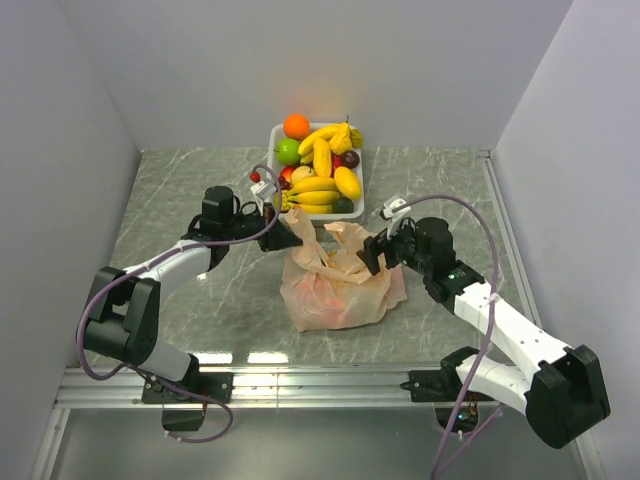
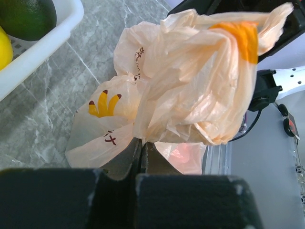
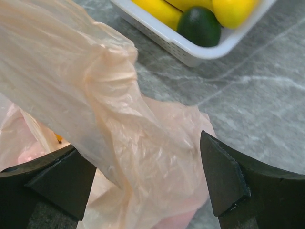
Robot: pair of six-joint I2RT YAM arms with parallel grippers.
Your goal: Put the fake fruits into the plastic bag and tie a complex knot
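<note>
On the grey marbled worktop (image 1: 180, 200), the bag (image 1: 340, 295) is laid just in front of the tray (image 1: 274, 132), between the two arms, with its upper part drawn up into crumpled folds. Fruits (image 1: 322, 170) are piled in the tray. The left end effector (image 2: 141, 147) is closed on a fold of the bag. The right end effector (image 3: 140, 150) is held open, with a strip of bag plastic passing between its spread jaws.

The grey-green marbled stone surface (image 1: 180, 190) carries a white rectangular perforated plastic tray (image 3: 190, 50) at its far side and, just in front, a crinkled translucent peach plastic bag (image 1: 340, 290).
</note>
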